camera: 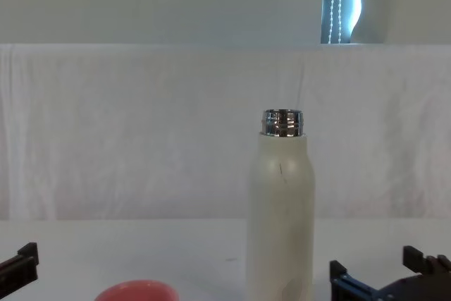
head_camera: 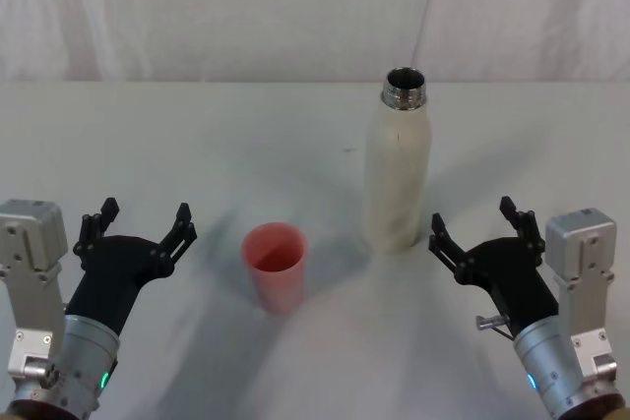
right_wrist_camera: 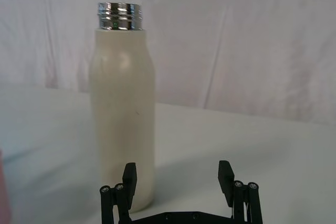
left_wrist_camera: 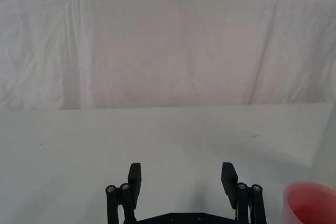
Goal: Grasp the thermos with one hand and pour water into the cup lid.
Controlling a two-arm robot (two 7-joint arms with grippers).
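Note:
The cream-white thermos point(head_camera: 397, 170) stands upright and uncapped right of the table's middle, its steel neck open; it also shows in the right wrist view point(right_wrist_camera: 122, 114) and the chest view point(camera: 280, 209). The pink-red cup lid point(head_camera: 276, 265) stands upright left of it, nearer me, with its rim in the chest view point(camera: 136, 292) and its edge in the left wrist view point(left_wrist_camera: 311, 203). My right gripper point(head_camera: 479, 232) is open just right of the thermos base, holding nothing. Left of the cup lid, my left gripper point(head_camera: 140, 226) is open and empty too.
A white cloth covers the table point(head_camera: 197, 145) and hangs as a backdrop point(camera: 141, 132) behind it. Bare cloth lies between the cup lid and the left gripper and behind both objects.

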